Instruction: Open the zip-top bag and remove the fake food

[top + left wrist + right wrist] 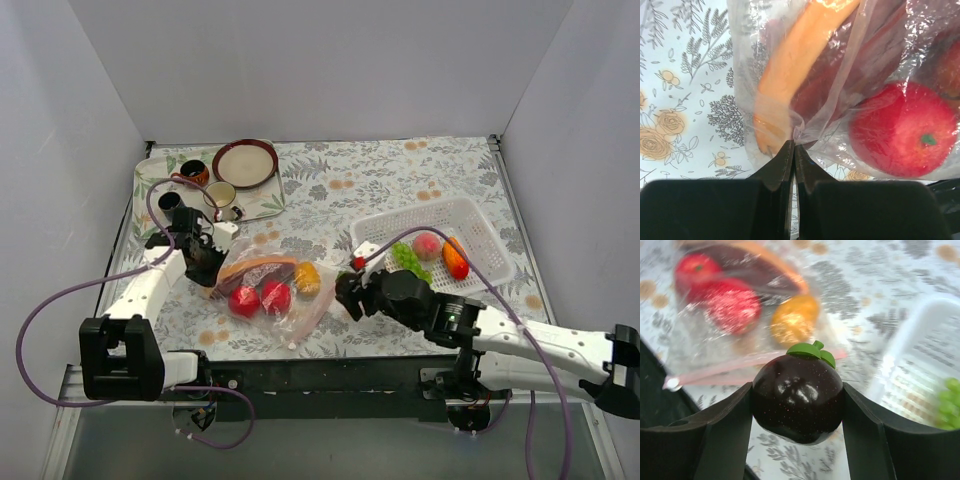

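My left gripper (793,148) pinches shut on a fold of the bag (305,313), which lies on the table (400,170) between my arms with apples (244,301) inside. My right gripper (797,390) clamps a purple ball (796,407) beside the basket (420,206). I'd carry it over the rim, lower, and part the jaws slowly.

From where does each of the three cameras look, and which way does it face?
Top: above and behind the arms, looking down at the table; both arms show.
Left wrist: on the left arm, close on the bag; the left fingers pinch its plastic.
Right wrist: on the right arm, looking towards the bag; the right fingers hold a purple fruit.
Shared: both wrist views show the red apple.
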